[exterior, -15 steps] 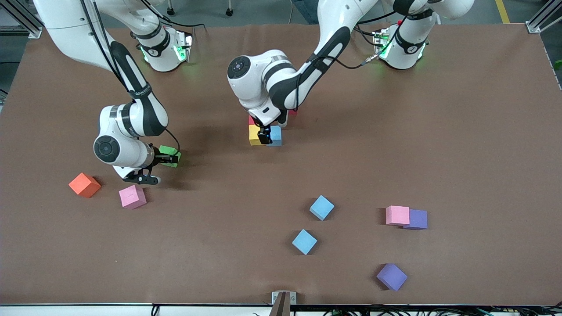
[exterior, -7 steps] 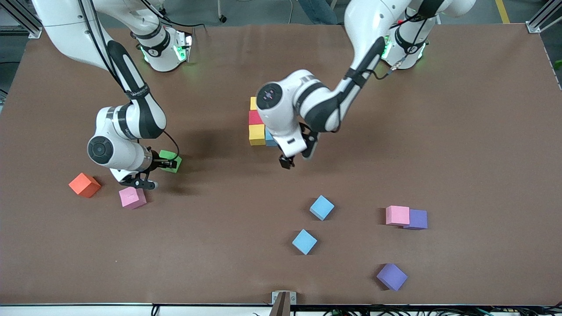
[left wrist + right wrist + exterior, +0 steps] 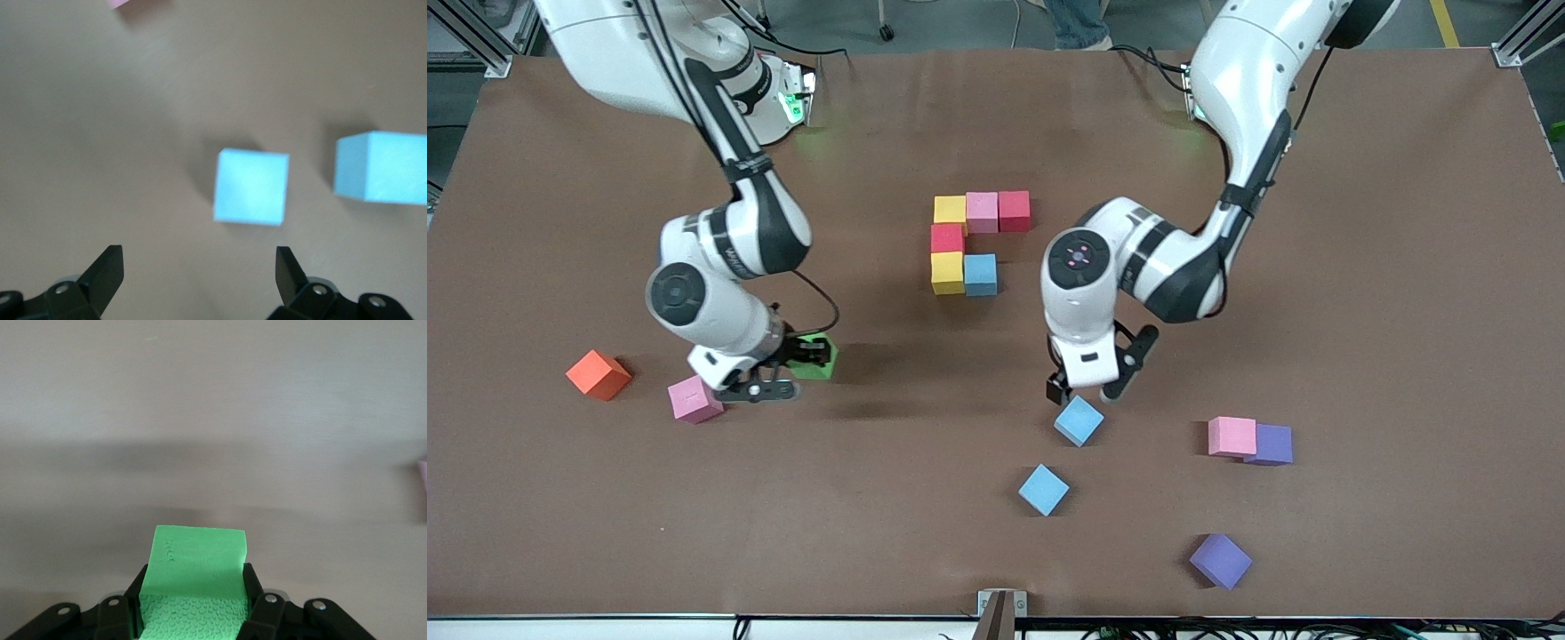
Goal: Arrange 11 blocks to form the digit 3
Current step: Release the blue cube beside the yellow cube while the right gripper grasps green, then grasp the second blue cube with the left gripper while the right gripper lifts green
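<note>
The partial digit 3 (image 3: 965,240) lies mid-table: yellow, pink and red blocks in a row, with red, yellow and light blue blocks below them. My left gripper (image 3: 1085,389) (image 3: 199,270) hangs open well above the table near a loose light blue block (image 3: 1079,420) (image 3: 251,186), nothing between its fingers. A second light blue block (image 3: 1043,489) (image 3: 381,167) lies nearer the camera. My right gripper (image 3: 809,355) (image 3: 193,590) is shut on the green block (image 3: 823,363) (image 3: 197,567), held well above bare table beside a pink block (image 3: 694,397).
The orange cube (image 3: 598,374) sits toward the right arm's end. A pink block (image 3: 1232,436) touches a purple block (image 3: 1273,444) toward the left arm's end, and another purple block (image 3: 1220,560) lies near the front edge.
My left arm left the block figure and swung toward the camera, still moving toward the light blue block. My right gripper closed on the green block and carried it toward mid-table.
</note>
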Robot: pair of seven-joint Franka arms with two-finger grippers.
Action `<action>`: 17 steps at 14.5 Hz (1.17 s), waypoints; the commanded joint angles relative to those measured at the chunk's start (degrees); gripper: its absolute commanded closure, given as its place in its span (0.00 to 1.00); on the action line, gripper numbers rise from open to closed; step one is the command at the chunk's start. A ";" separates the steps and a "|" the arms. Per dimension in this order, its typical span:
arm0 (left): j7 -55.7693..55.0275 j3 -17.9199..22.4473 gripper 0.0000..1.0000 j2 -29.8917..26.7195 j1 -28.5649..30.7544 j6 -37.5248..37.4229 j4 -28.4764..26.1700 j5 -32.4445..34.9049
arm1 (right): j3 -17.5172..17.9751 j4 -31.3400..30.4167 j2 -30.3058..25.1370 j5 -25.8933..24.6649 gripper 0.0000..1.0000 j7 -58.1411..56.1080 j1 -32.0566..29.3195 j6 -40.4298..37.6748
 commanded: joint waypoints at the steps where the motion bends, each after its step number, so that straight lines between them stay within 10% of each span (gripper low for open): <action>1: 5.12 -0.42 0.00 2.28 2.02 5.76 -0.53 0.79 | -0.70 12.22 7.88 0.56 0.58 -0.01 3.67 -8.78; 7: 6.02 -0.42 0.00 6.94 2.91 13.51 -0.35 0.62 | -0.35 24.65 14.84 1.17 0.58 10.34 7.72 -17.70; 14: 6.28 1.15 0.00 10.02 2.73 15.98 0.09 1.41 | -0.35 22.74 15.73 2.05 0.59 19.15 16.42 -15.15; 17: 6.28 1.25 0.40 10.02 2.82 17.12 0.09 1.41 | -0.35 20.36 15.20 2.31 0.59 19.50 17.30 -13.05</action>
